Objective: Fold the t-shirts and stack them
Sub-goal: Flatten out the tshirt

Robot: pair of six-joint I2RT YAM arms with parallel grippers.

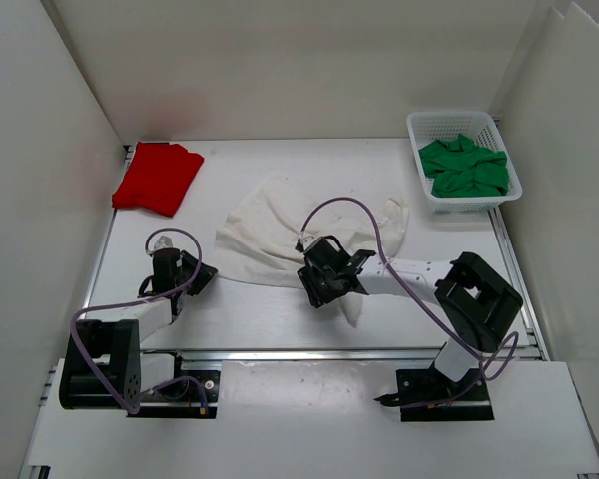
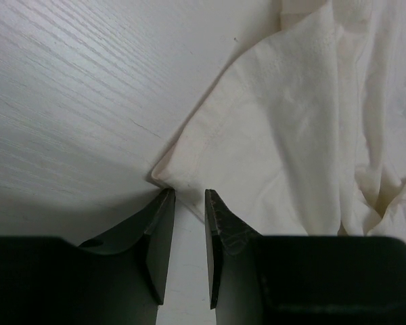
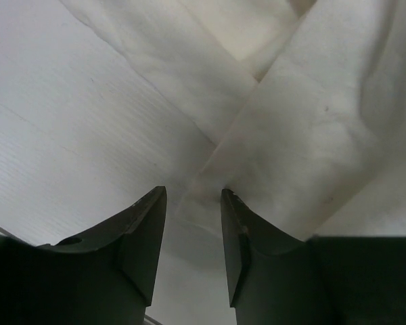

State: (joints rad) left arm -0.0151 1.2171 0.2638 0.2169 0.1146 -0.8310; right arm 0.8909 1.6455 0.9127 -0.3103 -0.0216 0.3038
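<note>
Item: white t-shirt point(image 1: 275, 225), crumpled mid-way across the table point(image 1: 260, 311). Soft, light, floppy; I judge corners and hem best to pinch. My left gripper point(image 2: 188, 194) stands narrowly parted at its near corner, my right gripper point(image 3: 193, 193) wider over a lower edge; both empty.

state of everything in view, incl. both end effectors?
red shirt: folded, far left of table
white shirt: unfolded, rumpled, mid-table
green shirt: crumpled, in basket
basket: upright, far right
left end effector: open narrowly, at the white shirt's corner
right end effector: open, over the white shirt's edge
</note>
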